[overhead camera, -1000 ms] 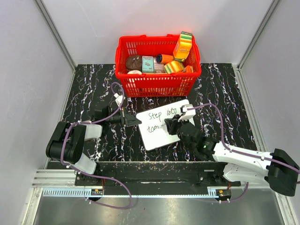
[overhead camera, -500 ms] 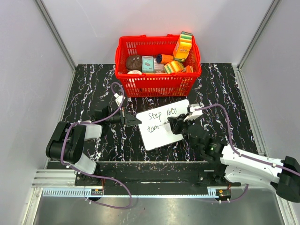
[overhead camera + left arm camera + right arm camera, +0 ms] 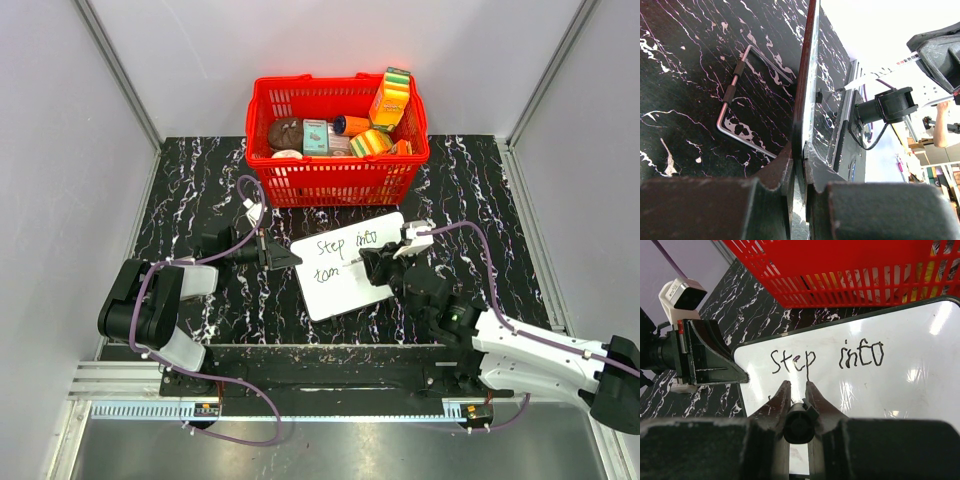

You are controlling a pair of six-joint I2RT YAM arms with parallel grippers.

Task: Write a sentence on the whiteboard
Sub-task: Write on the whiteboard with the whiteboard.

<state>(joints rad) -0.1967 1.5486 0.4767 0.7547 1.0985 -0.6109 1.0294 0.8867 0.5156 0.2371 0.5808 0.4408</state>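
Top view, read from the bottom of the frame upward.

Both arms reach up-frame from their bases at the bottom edge.

The right gripper (image 3: pixel 372 266), right of centre, is clenched on a black marker (image 3: pixel 799 424). The wrist view shows the barrel pinched between both fingers (image 3: pixel 775 402), with the nib pointing at the board below the first written line. Judged reason: a stiff, pen-like hold gives controlled strokes.

The left gripper (image 3: pixel 283 257), left of centre, is clamped on the left edge of the whiteboard (image 3: pixel 335 295). Its wrist view shows the jaws closed on the thin rim, board seen edge-on. Judged reason: this pins the board so marker drag cannot slide it over the black marbled table (image 3: pixel 190 190).

The whiteboard stands propped up at a slant at mid-frame, slightly skewed, between the two grippers and just below the red basket (image 3: pixel 340 182). I cannot tell whether the two touch.

The sentence (image 3: pixel 345 244): the top line reads "Step into" and the second line shows roughly "tom". Judged: mid-word, with the remaining letters to run toward the blank lower right of the board.

The basket, top centre, holds assorted packaged goods and is not in use.
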